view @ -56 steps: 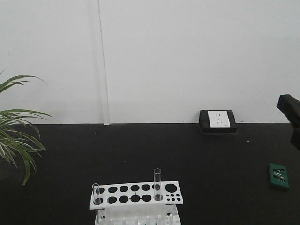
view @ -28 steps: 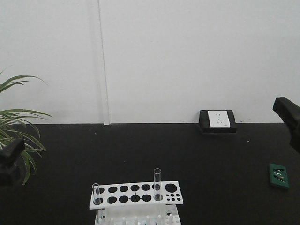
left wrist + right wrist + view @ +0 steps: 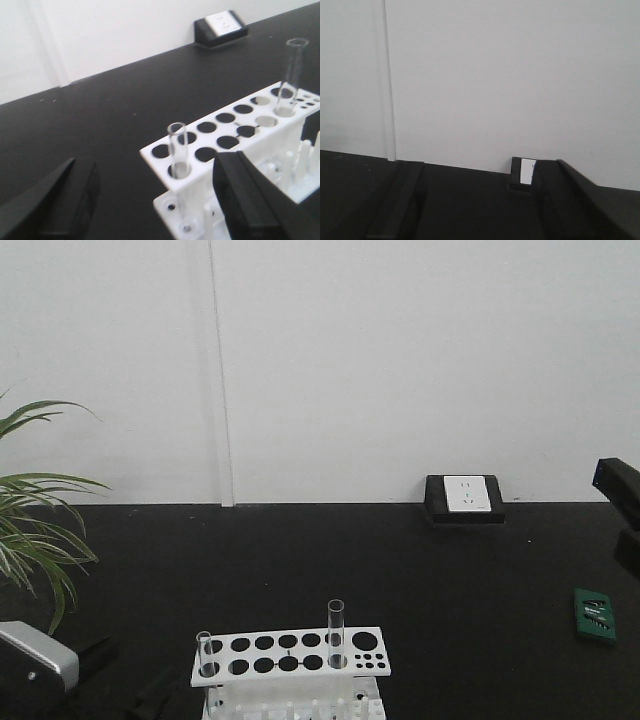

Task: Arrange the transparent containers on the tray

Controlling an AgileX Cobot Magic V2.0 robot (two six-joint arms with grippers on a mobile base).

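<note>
2 slim clear glass test tubes [image 3: 336, 630] stand upright in a white perforated plastic rack [image 3: 290, 652] on the black surface [image 3: 330, 560]. The left tube [image 3: 177, 150] is in the rack's left corner hole & the right tube [image 3: 292, 70] is twd the right end. Left pincer [image 3: 150, 167] sits low by the rack's left end, released, jaws wide apart w/ nothing in them. The left tube is ahead of the gap, untouched. Right pincer [image 3: 479, 167] is also released & empty, facing the white wall [image 3: 495, 75] & a black-framed white socket box [image 3: 525, 172].
</note>
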